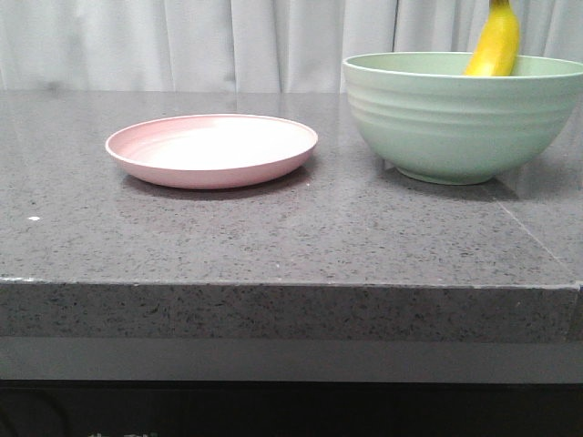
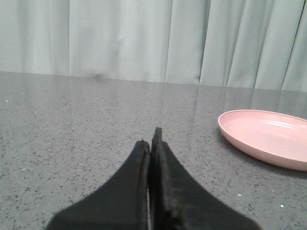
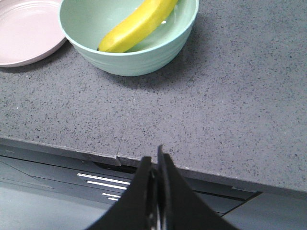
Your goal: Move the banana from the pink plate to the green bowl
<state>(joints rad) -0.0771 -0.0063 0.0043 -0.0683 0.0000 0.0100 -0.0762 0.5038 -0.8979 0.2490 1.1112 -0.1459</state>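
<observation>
The banana (image 1: 496,41) leans inside the green bowl (image 1: 455,123) at the right of the counter, its upper end sticking up past the rim. In the right wrist view the banana (image 3: 139,24) lies across the inside of the bowl (image 3: 144,57). The pink plate (image 1: 211,148) sits empty left of the bowl; it also shows in the left wrist view (image 2: 268,139) and the right wrist view (image 3: 26,31). My left gripper (image 2: 151,139) is shut and empty, low over the counter, left of the plate. My right gripper (image 3: 154,158) is shut and empty, above the counter's front edge, away from the bowl.
The grey speckled counter (image 1: 273,237) has a seam (image 3: 127,120) running to its front edge (image 1: 291,284). A pale curtain (image 1: 228,41) hangs behind the counter. Neither arm shows in the front view.
</observation>
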